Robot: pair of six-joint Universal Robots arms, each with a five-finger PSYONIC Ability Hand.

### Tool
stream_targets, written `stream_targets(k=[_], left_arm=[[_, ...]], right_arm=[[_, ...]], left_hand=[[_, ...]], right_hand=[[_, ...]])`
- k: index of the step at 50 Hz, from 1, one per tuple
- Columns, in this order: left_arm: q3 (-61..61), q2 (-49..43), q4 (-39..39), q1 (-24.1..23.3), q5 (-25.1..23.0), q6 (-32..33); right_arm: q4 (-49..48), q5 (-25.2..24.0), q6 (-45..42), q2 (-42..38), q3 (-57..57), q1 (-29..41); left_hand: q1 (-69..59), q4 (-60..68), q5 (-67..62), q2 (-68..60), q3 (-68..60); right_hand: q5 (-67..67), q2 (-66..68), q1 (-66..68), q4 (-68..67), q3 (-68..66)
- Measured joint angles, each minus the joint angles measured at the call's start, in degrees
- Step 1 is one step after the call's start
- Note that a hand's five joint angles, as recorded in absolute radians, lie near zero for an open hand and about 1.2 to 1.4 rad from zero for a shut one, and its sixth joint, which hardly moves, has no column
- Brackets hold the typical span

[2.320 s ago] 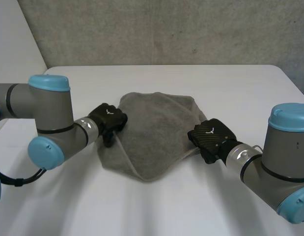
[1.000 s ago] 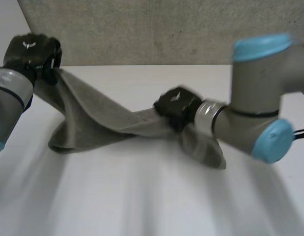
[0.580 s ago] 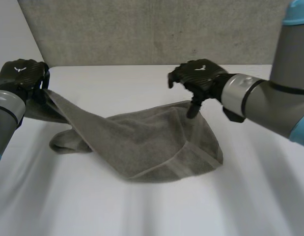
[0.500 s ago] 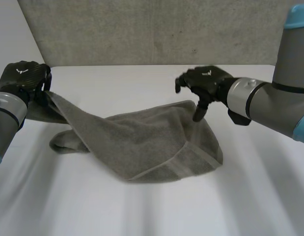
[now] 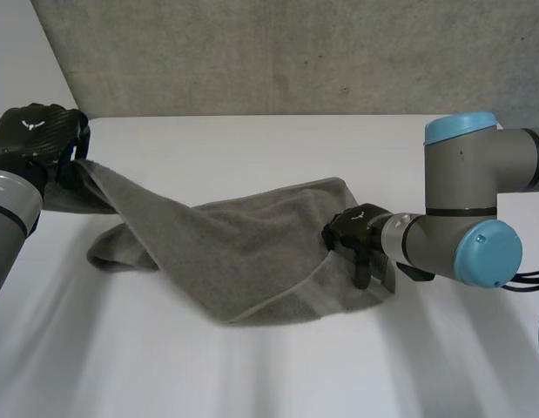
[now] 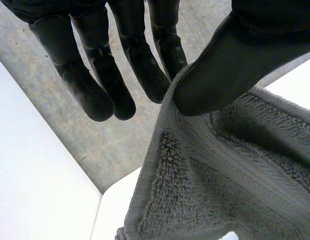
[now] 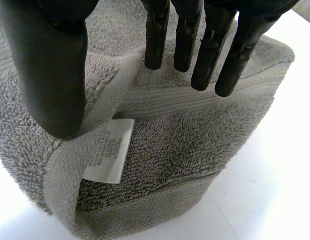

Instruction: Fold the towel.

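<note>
Left hand [image 5: 38, 135] pinching a towel [image 5: 243, 248] corner, held raised at upper left | my right hand [image 5: 356, 231] has dropped onto the towel's right edge, centre-right, fingers straight, nothing gripped | likely next: I grasp there, then fold across.

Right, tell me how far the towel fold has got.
Nothing is neatly folded yet: the towel lies bunched, one end doubled over, its label showing. In hand: the left hand pinches a raised edge; the right hand is open over the doubled end. Left: spreading it flat and making the folds.
</note>
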State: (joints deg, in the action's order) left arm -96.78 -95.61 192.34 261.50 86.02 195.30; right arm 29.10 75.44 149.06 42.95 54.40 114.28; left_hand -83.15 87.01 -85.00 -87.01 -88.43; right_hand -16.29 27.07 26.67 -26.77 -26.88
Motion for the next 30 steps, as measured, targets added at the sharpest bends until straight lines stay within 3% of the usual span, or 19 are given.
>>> stream_targets(k=[10, 19, 30], left_arm=[[-0.9, -0.1, 0.2, -0.2, -0.1, 0.0], [-1.2, -0.3, 0.6, -0.4, -0.1, 0.0], [-1.2, -0.3, 0.7, -0.6, -0.1, 0.0]], right_arm=[[-1.2, 0.3, 0.5, -0.7, 0.3, 0.8], [-2.5, 0.1, 1.5, 0.3, 1.7, 1.4], [-2.5, -0.2, 1.5, 1.8, 5.0, 3.4]], left_hand=[[0.0, 0.0, 0.0, 0.0, 0.0], [0.0, 0.0, 0.0, 0.0, 0.0], [0.0, 0.0, 0.0, 0.0, 0.0]], right_hand=[[-4.8, 3.3, 4.1, -3.8, -3.8], [-22.5, 22.1, 22.4, -22.2, -22.1], [-17.1, 16.7, 16.7, -16.9, -16.5]])
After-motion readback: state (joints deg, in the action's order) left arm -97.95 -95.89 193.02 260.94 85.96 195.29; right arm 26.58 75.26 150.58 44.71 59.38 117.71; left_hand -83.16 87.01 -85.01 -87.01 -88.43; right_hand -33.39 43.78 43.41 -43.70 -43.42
